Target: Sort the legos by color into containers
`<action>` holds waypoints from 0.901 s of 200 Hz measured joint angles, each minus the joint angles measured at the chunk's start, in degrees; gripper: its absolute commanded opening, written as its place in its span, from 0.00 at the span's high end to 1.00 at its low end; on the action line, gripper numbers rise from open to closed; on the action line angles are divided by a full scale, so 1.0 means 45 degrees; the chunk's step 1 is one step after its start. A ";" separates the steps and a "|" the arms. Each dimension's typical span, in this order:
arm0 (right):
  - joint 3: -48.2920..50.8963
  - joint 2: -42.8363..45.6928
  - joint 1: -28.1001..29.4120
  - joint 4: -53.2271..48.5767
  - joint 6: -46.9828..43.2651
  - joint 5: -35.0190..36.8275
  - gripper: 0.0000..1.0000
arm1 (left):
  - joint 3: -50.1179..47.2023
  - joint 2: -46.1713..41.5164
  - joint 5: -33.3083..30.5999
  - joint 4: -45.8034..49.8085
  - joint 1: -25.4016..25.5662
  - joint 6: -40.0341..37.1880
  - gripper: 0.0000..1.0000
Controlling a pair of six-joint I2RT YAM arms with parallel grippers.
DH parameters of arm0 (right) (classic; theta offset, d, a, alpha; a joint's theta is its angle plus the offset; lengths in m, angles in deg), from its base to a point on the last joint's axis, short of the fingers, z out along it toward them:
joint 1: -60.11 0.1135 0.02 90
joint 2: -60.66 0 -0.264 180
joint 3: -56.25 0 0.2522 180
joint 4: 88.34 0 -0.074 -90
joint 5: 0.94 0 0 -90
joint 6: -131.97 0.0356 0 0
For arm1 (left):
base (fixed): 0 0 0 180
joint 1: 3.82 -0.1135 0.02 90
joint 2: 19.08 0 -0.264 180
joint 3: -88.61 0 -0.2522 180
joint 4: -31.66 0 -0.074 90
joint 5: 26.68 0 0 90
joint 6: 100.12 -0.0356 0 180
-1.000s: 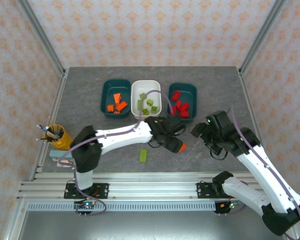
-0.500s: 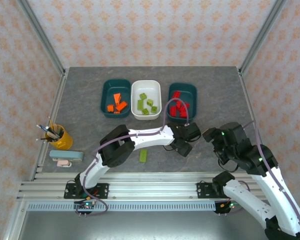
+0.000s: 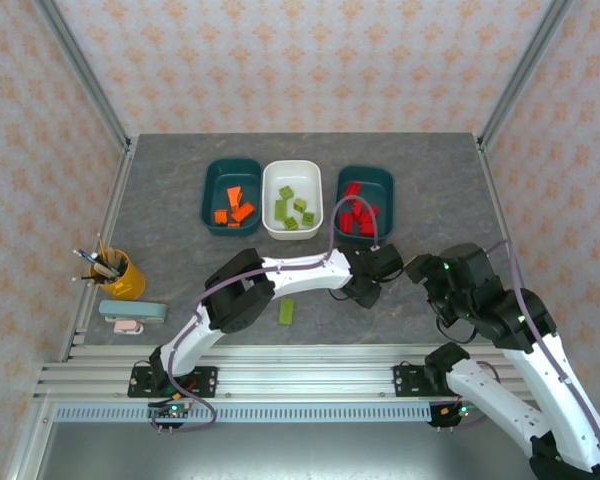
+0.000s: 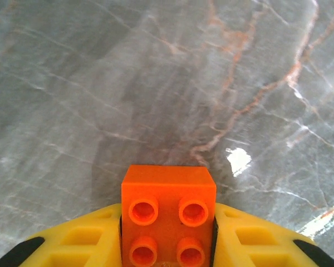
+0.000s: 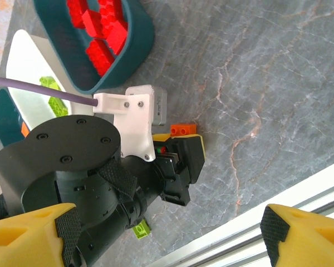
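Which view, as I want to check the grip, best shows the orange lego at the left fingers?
Left wrist: the orange lego sits close-up, studs up, between the yellow fingers. Right wrist catches only its edge. In top external the left arm covers it.

No text, label, brand, number or sign can be read anywhere, not even on the studs of the orange lego.
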 measured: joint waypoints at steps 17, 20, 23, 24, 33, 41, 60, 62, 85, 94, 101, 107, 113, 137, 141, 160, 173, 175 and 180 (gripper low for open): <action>-0.0131 -0.0102 0.0000 0.0695 -0.0602 -0.0092 0.14 | -0.0457 -0.0719 0.0005 0.0078 -0.0612 0.0384 0.64; -0.0151 -0.0131 0.0000 0.0840 -0.0690 -0.0112 0.15 | -0.0539 -0.0884 0.0005 0.0102 -0.0753 0.0413 0.64; -0.0175 -0.0185 0.0000 0.0986 -0.0869 -0.0165 0.15 | -0.0617 -0.1078 0.0005 0.0136 -0.0918 0.0486 0.64; -0.0185 -0.0204 0.0000 0.1049 -0.0918 -0.0165 0.15 | -0.0636 -0.1122 0.0005 0.0146 -0.0952 0.0491 0.64; -0.0267 -0.0408 0.0000 0.1511 -0.1316 -0.0321 0.16 | -0.0816 -0.1792 0.0005 0.0272 -0.1520 0.0636 0.64; -0.0359 -0.0724 0.0000 0.2030 -0.1778 -0.0568 0.16 | -0.0908 -0.2438 0.0000 0.0325 -0.2069 0.0743 0.63; -0.0631 -0.1802 0.0005 0.3220 -0.2885 -0.1268 0.17 | -0.0933 -0.4099 0.0000 0.0442 -0.3623 0.0923 0.63; -0.0656 -0.1894 0.0010 0.3313 -0.3002 -0.1287 0.17 | -0.0933 -0.4216 0.0000 0.0457 -0.3735 0.0923 0.63; -0.1020 -0.3492 0.0690 0.4828 -0.4294 -0.1749 0.17 | -0.1044 -0.5756 0.0083 0.0481 -0.5814 0.1030 0.63; -0.1190 -0.4167 0.1093 0.5435 -0.4697 -0.1880 0.17 | -0.1112 -0.6028 0.0136 0.0510 -0.6562 0.1049 0.63; -0.1336 -0.4726 0.1404 0.5916 -0.4974 -0.1982 0.16 | -0.1117 -0.6071 0.0194 0.0544 -0.7140 0.1054 0.63; -0.1452 -0.5173 0.1642 0.6309 -0.5168 -0.2093 0.16 | -0.1122 -0.6047 0.0253 0.0549 -0.7601 0.1054 0.63; -0.1613 -0.5663 0.1875 0.6683 -0.5338 -0.2200 0.16 | -0.1122 -0.5940 0.0364 0.0554 -0.8063 0.1064 0.63; -0.2686 -0.7873 0.2560 0.7888 -0.5931 -0.2628 0.16 | -0.1020 -0.4993 0.0583 0.0563 -0.9651 0.1146 0.63; -0.2890 -0.8189 0.2618 0.8009 -0.5989 -0.2681 0.16 | -0.0923 -0.4745 0.0631 0.0607 -0.9879 0.1151 0.63; -0.3682 -0.9452 0.2788 0.8510 -0.6309 -0.2900 0.15 | -0.0155 -0.3342 0.0699 0.0801 -1.0608 0.1156 0.63; -0.3959 -0.9860 0.2803 0.8650 -0.6484 -0.2953 0.15 | 0.0661 -0.2225 0.0782 0.0923 -1.0894 0.1151 0.63; -0.3993 -0.9899 0.2803 0.8660 -0.6494 -0.2948 0.15 | 0.0806 -0.2045 0.0792 0.0942 -1.0933 0.1151 0.63; -0.4051 -0.9967 0.2803 0.8680 -0.6533 -0.2973 0.15 | 0.1175 -0.1632 0.0811 0.1039 -1.0996 0.1151 0.63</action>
